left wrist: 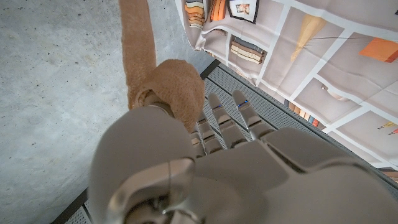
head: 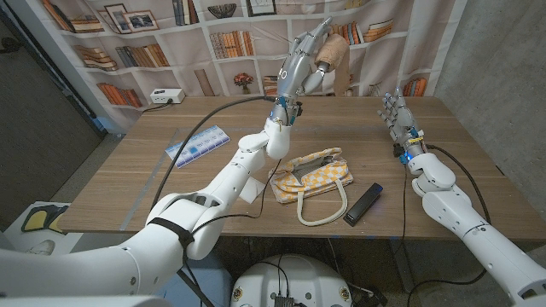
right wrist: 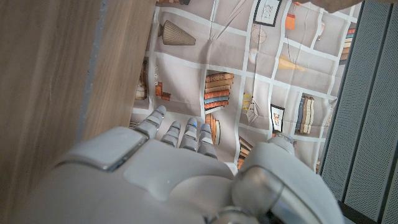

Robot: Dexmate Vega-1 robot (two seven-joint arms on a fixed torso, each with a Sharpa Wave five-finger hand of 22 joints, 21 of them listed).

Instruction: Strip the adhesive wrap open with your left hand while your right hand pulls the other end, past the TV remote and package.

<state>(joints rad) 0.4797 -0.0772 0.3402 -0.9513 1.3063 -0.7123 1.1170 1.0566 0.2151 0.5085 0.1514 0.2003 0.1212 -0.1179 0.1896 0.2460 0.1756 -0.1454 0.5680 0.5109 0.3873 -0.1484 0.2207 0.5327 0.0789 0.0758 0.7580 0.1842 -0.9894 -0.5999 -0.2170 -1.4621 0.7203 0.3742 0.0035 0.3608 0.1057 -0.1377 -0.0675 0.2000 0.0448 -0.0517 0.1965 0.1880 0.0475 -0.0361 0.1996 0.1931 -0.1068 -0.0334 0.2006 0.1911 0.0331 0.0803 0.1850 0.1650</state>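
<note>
Nearest the head camera, at 6 o'clock on the wooden table (head: 128, 170), lie the TV remote (head: 363, 204) and a checkered bag (head: 312, 176). Left hand (head: 300, 61), raised at 12 o'clock, is open, with the tan adhesive wrap (head: 329, 54) around its thumb. Right hand (head: 397, 112) stands at 2 o'clock, fingers apart, empty. Step: pre-pull; next, the right hand must grasp the wrap's free end. A bookshelf backdrop (head: 145, 43) stands behind.

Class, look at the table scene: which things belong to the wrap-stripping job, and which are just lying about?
Belonging to the job:
tan adhesive wrap roll, around the thumb of the raised, open left hand
right hand, open, holding nothing

Just lying about:
black TV remote
blue-and-white package
yellow checked bag
white paper
black cables
</note>
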